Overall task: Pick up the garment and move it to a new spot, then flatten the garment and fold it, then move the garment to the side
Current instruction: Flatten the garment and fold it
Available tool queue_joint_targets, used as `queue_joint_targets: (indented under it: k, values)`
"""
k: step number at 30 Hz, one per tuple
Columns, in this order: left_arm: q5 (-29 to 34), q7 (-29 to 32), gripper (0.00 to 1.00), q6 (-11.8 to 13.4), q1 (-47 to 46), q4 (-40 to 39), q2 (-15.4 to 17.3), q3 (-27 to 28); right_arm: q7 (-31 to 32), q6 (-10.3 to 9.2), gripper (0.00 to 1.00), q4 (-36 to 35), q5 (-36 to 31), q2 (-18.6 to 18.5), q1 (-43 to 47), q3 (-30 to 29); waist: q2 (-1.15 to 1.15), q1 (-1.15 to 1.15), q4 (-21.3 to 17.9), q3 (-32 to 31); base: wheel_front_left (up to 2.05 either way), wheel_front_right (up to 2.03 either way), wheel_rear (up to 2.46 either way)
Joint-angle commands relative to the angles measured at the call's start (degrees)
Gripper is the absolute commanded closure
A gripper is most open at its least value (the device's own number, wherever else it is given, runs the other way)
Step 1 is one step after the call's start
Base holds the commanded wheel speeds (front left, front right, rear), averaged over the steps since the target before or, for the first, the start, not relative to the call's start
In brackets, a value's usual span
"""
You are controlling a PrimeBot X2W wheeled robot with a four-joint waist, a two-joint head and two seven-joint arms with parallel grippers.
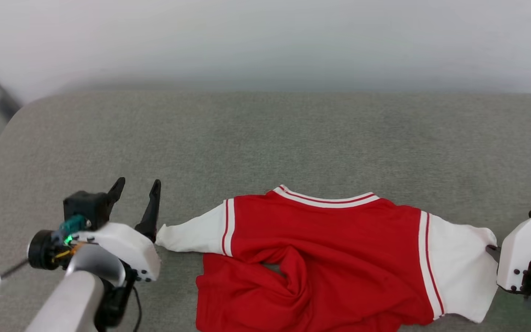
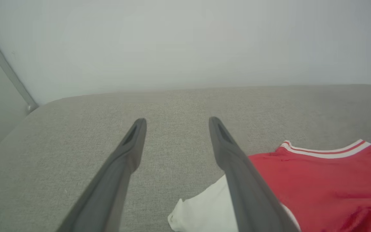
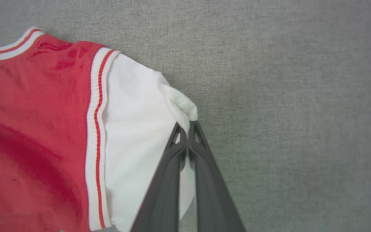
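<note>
- Across the head view spreads the grey fabric-covered table (image 1: 265, 138), backed by a pale wall (image 1: 265, 41). Its far half is bare, so there is room for a new spot.
- Near the table's front edge lies the garment (image 1: 339, 221). Its red body is face down or plain side up, with the striped collar (image 1: 325, 197) toward the wall and a white sleeve out to each side. A twisted fold (image 1: 288, 272) bunches the lower body, so it is not yet flat.
- The left hand (image 1: 138, 183) sits just beside the tip of the left sleeve (image 1: 191, 235), fingers spread wide and holding nothing. It is probably placed to take that end.
- The right hand (image 3: 188, 126) has its fingers pressed together on the outer corner of the right sleeve (image 3: 137, 129). A small nub of white cloth is pinched up at the tips. A grip on the outermost corner should let the pull stretch the shirt rather than crumple it.
- The right wrist view makes the pinch plain, whereas in the head view the white housing covers most of it.
- The left wrist view shows the sleeve tip lying low near the finger bases, not at the fingertips.
</note>
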Motion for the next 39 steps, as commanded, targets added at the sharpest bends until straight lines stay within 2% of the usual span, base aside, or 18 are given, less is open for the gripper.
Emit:
queue_joint_targets:
  k: [1,7,11,17,20,25,29,36,39]
  values:
    - [-0.96,2.71,0.0,-1.15,-1.32,1.13,1.12,-0.18,-0.53,-0.02,1.0,-1.14,0.0,-0.2,1.13,0.68,0.0,0.0,-1.39,-1.29,0.0,0.0,0.0]
    - [-6.11,19.53,0.0,-8.29,-5.99,7.35,6.15,-2.31,-0.76,-0.02,1.0,-5.95,0.42,0.39,2.28,2.52,0.0,0.0,-4.41,-1.07,0.0,0.0,0.0]
    - [-9.46,29.81,0.0,-11.22,-8.14,10.3,8.45,-3.88,-0.22,-0.02,1.0,-8.53,0.94,1.02,2.64,2.71,0.0,0.0,-5.99,0.87,0.0,0.0,0.0]
    - [-13.29,40.64,0.0,-12.9,-10.93,13.66,9.59,-6.67,-0.53,-0.02,1.0,-10.64,1.47,1.8,3.07,2.8,0.0,0.0,-7.65,3.75,0.0,0.0,0.0]
    - [-14.14,44.16,0.0,-13.27,-12.37,15.51,9.73,-7.86,-0.93,-0.02,1.0,-10.74,1.78,2.13,2.67,3.21,0.0,0.0,-8.42,4.79,0.0,0.0,0.0]
    - [-15.52,49.66,0.02,-13.3,-12.67,20.41,7.54,-9.93,-1.56,-0.02,1.0,-10.29,2.36,2.21,1.89,3.65,0.0,0.0,-9.37,5.74,0.0,0.0,0.0]
    - [-17.16,53.18,1.0,-13.17,-12.42,22.79,4.79,-11.12,-2.37,-0.02,1.0,-10.14,2.61,2.06,1.72,3.89,0.0,0.0,-9.87,5.63,0.0,0.0,0.0]
    - [-16.15,47.78,1.0,-13.15,-14.06,23.79,4.57,-10.09,-3.87,-0.03,1.0,-9.88,1.73,1.14,1.96,4.29,0.0,0.0,-9.74,3.18,0.0,0.0,0.0]
    - [-14.16,44.12,1.0,-12.32,-15.68,23.61,5.18,-9.97,-5.1,-0.03,1.0,-9.67,0.61,0.47,1.95,4.33,0.0,0.0,-9.17,1.15,0.0,0.0,0.0]
